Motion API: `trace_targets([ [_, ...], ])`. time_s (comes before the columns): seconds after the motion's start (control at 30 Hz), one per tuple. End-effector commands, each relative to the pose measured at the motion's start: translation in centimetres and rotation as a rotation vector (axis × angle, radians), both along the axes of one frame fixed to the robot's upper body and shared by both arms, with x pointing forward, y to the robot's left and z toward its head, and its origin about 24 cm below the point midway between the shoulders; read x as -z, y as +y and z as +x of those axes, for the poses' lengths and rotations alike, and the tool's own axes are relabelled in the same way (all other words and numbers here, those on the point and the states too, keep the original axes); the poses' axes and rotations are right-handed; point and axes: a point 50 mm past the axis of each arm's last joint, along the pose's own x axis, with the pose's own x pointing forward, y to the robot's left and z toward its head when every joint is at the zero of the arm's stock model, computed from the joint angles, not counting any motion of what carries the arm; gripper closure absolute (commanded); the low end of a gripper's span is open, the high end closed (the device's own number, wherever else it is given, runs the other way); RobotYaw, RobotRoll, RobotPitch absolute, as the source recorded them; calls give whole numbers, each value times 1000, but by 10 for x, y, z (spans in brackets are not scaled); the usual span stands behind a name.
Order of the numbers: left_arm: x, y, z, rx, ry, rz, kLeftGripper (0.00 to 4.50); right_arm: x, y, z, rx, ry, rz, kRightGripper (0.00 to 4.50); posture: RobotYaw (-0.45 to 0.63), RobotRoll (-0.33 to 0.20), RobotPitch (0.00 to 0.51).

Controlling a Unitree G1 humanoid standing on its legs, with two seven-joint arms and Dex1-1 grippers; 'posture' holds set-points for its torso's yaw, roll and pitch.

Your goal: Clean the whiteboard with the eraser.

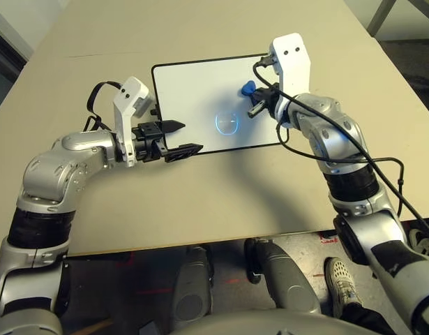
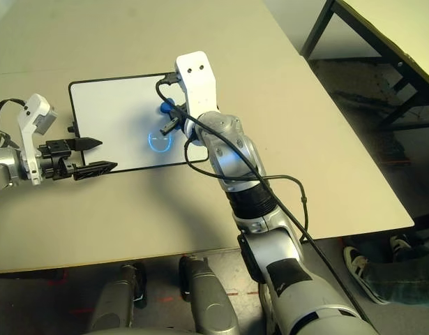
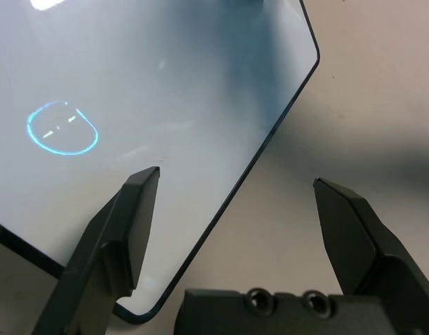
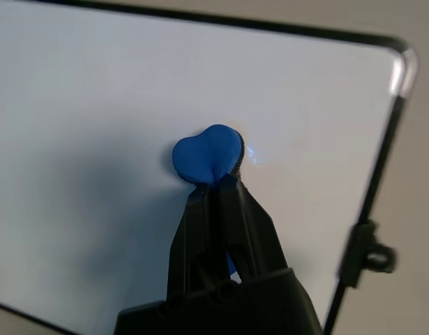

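Note:
The whiteboard [image 1: 193, 98] lies flat on the table, its white surface showing no pen marks, just a bluish ring of reflected light [image 1: 227, 123]. Near the board's far right part, my right gripper [image 4: 217, 187] is shut on the small blue eraser [image 4: 204, 155], which rests against the board surface. The eraser [image 1: 248, 88] pokes out beyond the fingertips. At the board's near left corner my left gripper [image 1: 193, 136] is open, one finger over the board and the other along its near edge, with nothing between them.
The beige table [image 1: 200, 209] extends around the board on every side. A black cable [image 1: 381, 164] loops off my right forearm. A second table with dark legs [image 2: 381, 42] stands to the right, and a person's shoes [image 2: 371, 264] show on the floor.

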Motion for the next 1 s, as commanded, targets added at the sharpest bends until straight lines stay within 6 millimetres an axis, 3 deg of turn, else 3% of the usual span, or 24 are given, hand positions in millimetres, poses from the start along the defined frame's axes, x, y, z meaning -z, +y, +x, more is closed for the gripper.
trace_targets([
  [0.03,4,-3,-2,21,11,11,0,-3,-1,2,7,-3,8,4499,-99,0,193],
  [0.37,5,-3,0,22,9,8,0,7,15,-8,-51,42,14,4499,-98,0,188],
  [0.6,7,-2,0,17,6,5,0,41,25,-21,-93,159,1,4499,-90,0,191],
  [0.73,7,-1,0,13,5,4,0,47,21,-19,-83,168,-9,4499,-87,0,190],
  [0.8,7,-1,0,11,4,4,0,39,19,-18,-84,153,12,4499,-87,0,189],
  [0.9,2,-1,1,3,-27,-10,0,3,20,-21,-158,110,159,4499,-80,0,181],
  [1.0,-11,1,5,-36,-98,-61,0,-41,2,-22,-127,18,291,4499,-79,0,170],
])
